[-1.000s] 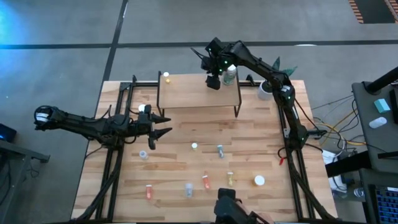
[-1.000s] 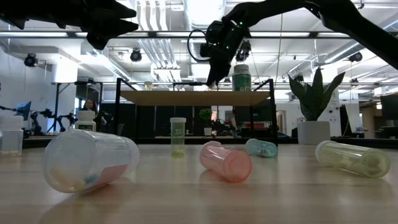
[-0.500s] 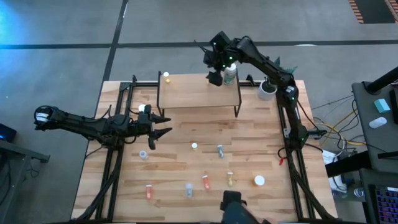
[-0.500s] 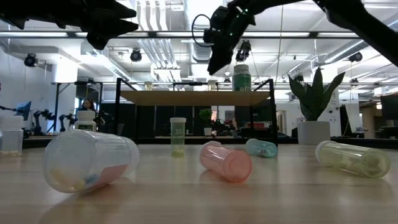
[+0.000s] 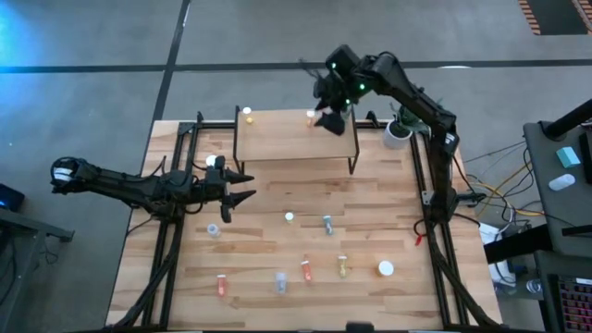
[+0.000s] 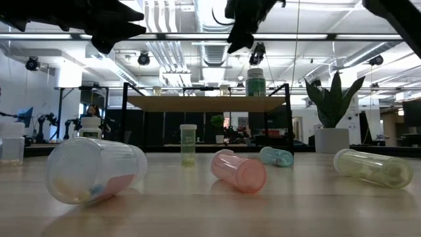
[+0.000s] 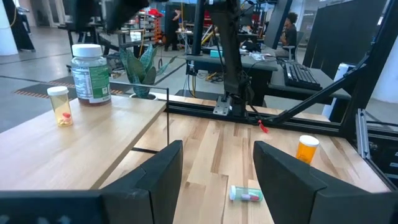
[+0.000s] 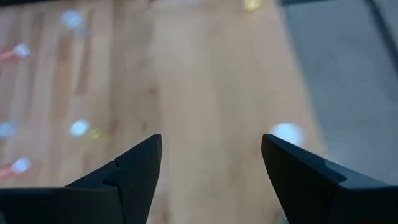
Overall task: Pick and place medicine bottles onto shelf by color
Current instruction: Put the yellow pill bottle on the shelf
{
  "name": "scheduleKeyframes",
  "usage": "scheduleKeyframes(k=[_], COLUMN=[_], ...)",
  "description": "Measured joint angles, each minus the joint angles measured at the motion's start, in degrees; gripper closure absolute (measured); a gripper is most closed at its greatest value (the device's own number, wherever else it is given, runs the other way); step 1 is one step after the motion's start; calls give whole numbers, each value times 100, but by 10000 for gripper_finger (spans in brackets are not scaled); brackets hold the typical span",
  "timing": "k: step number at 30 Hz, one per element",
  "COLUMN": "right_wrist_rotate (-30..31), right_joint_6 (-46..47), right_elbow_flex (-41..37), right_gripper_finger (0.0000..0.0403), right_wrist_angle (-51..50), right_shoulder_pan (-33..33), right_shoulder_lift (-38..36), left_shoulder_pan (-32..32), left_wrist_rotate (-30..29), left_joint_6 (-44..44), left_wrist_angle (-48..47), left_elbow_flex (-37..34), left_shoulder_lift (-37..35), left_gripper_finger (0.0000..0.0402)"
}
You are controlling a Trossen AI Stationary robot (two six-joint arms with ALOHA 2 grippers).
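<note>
I have the right gripper (image 5: 329,118) above the shelf's (image 5: 277,139) far right corner, jaws apart and empty — a placement looks done, with a big green-labelled bottle (image 6: 256,82) and small yellow vials (image 5: 247,116) standing on the board. Next I'd pick another bottle from the table (image 5: 388,222), where an orange one (image 5: 305,270), a bluish one (image 5: 327,224) and others lie well apart. The left gripper (image 5: 242,186) waits open over the table's left. The shelf's black legs and the potted plant (image 5: 396,131) crowd my path.
</note>
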Motion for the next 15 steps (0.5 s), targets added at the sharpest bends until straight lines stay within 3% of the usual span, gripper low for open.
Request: scheduleKeyframes(k=[7,15], right_wrist_rotate=[-1,4], right_joint_6=[-31,495], right_elbow_flex=[-1067,-4105], right_gripper_finger=[140,140], right_wrist_angle=[299,2770], right_shoulder_pan=[683,1155], right_shoulder_lift=[-614,-2462], left_shoulder_pan=[-1,-4], left_wrist_rotate=[0,2], left_joint_6=[-9,-162], left_wrist_angle=[-1,-52], left_elbow_flex=[-18,-71], left_shoulder_lift=[-1,81], left_gripper_finger=[221,221])
